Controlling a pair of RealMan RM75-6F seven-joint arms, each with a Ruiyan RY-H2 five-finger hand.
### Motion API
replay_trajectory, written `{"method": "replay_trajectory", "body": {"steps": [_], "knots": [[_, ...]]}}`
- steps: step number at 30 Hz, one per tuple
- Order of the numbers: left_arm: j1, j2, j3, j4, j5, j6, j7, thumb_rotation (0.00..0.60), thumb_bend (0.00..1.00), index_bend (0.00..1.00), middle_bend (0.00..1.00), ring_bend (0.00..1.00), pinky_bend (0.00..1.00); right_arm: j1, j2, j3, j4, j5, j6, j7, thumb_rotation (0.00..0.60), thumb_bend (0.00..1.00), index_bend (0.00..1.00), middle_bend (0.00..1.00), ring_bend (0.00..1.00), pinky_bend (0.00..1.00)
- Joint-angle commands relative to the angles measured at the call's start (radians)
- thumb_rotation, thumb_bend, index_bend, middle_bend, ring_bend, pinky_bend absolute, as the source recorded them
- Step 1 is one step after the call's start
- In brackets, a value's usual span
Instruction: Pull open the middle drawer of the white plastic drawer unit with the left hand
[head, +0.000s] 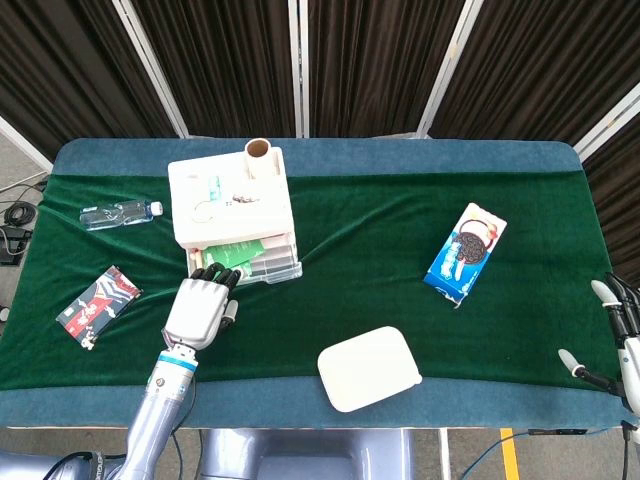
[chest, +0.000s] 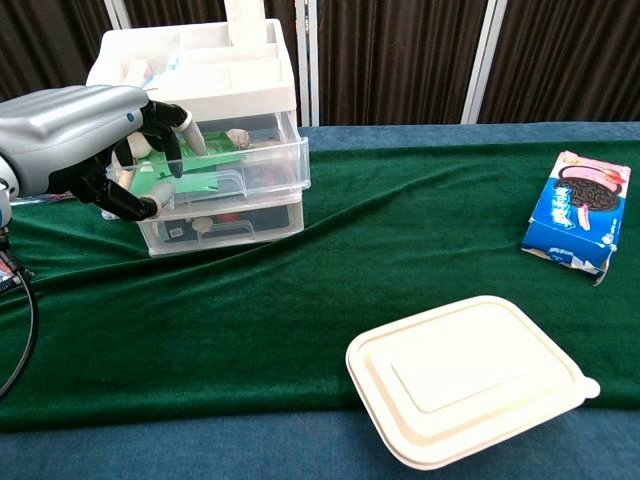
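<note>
Clearly our left hand has its fingers hooked over the middle drawer of the drawer unit near the tabletop's far left corner; light, slick plastic, so we'd pull from its front lip.

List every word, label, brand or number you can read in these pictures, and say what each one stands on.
None can be read for certain.
Blue cookie box: sandwich-cookie picture; lettering too blurred.
Water bottle: label too small.
Red and dark packet: print too small.
Items in the white drawer unit: no legible text.
White lidded container: blank.
</note>
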Motion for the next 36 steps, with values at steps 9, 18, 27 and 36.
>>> {"method": "replay_trajectory", "body": {"steps": [9,18,27,36], "knots": [[0.006,0.031,0.008,-0.052,-0.012,-0.018,-0.04,0.6,0.54,0.32,0.41,0.27,0.37,0.0,-0.001,0.001,0.0,0.0,0.001,-0.002,0.6,0.08,0.06,0.0,0.0,0.0],[0.007,0.047,0.022,-0.071,-0.004,-0.03,-0.064,0.6,0.55,0.38,0.47,0.32,0.4,-0.001,0.0,0.001,-0.001,0.001,0.001,-0.002,0.6,0.08,0.06,0.0,0.0,0.0],[0.011,0.059,0.037,-0.095,0.028,-0.033,-0.09,0.6,0.55,0.41,0.5,0.35,0.42,0.0,-0.001,0.001,-0.001,0.0,0.001,-0.002,0.6,0.08,0.06,0.0,0.0,0.0],[0.019,0.06,0.037,-0.084,0.059,-0.018,-0.101,0.6,0.55,0.36,0.46,0.33,0.41,0.0,-0.002,0.0,0.0,-0.001,0.002,-0.003,0.6,0.08,0.06,0.0,0.0,0.0]]}}
